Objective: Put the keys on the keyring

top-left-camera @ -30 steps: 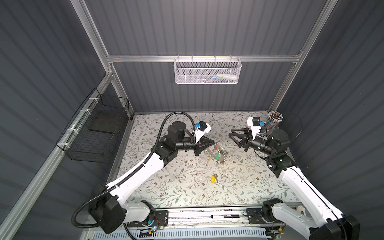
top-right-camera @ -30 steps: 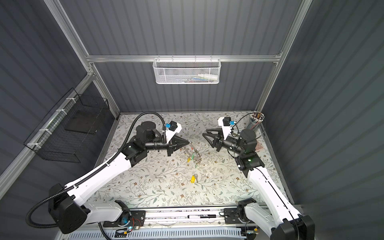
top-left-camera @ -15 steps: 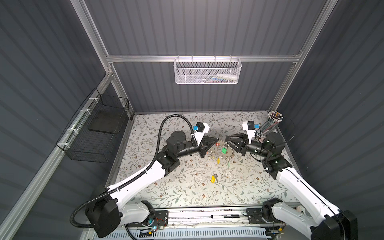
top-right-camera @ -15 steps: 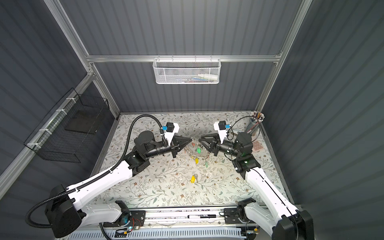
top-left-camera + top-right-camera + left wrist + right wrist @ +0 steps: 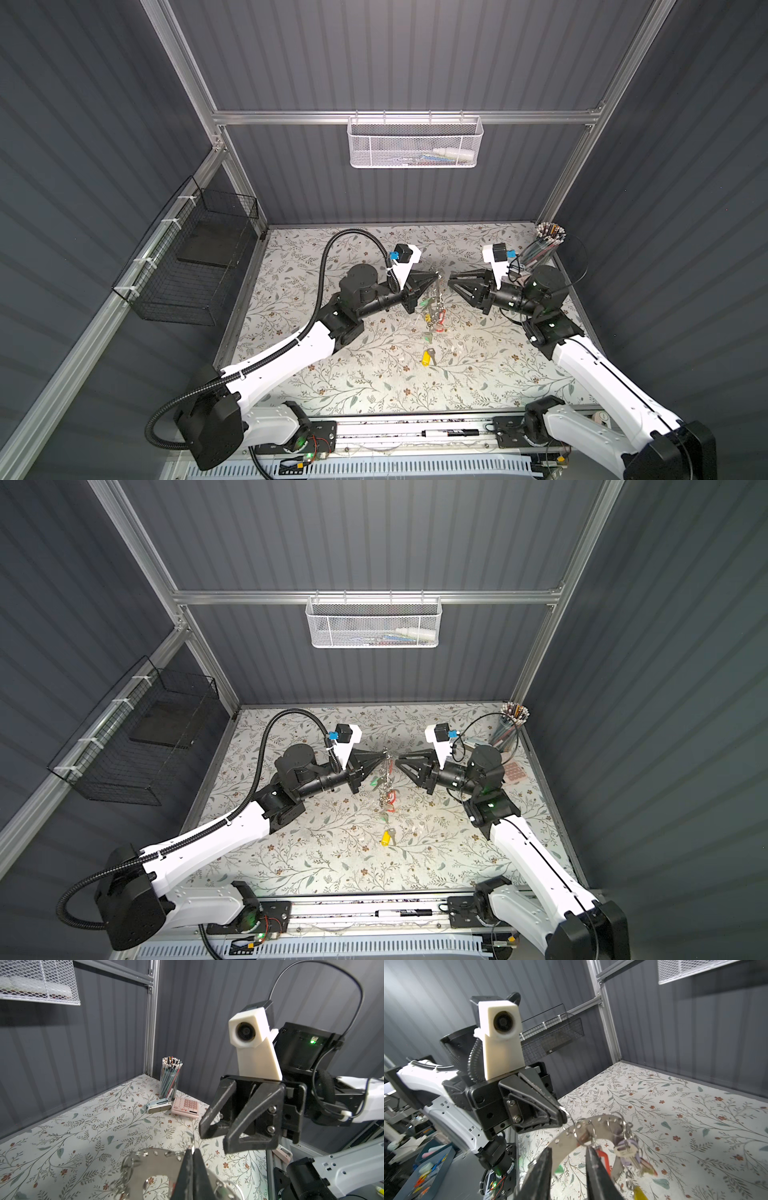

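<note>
Lying loose near the front of the floral tabletop, one yellow-tagged key had not moved in the past second and remained off the keyring. Just beyond it the scene had changed. The left jaws were pinched fully shut on the keyring at its upper rim, apparently through one of its small split rings. They still held the grey hoop, now hanging on edge in mid-air, with its hung keys and their red, green and purple tags dangling beneath. The right jaws, wider and well apart from the hoop a second before, had swung in to meet it and narrowed to a slim gap. In the right wrist view they appeared to straddle the hoop's lower arc, with nothing yet gripped. That pointed to a handover or a two-handed steadying of the keyring rather than a pick of the loose key, so the threading step looked to be still ahead. A pinch landing on the dangling keys rather than the flat plate could set the bunch swinging. Farther back, the pen cup and pink calculator in the far right corner, and the white mesh basket on the rear wall, stood as before
</note>
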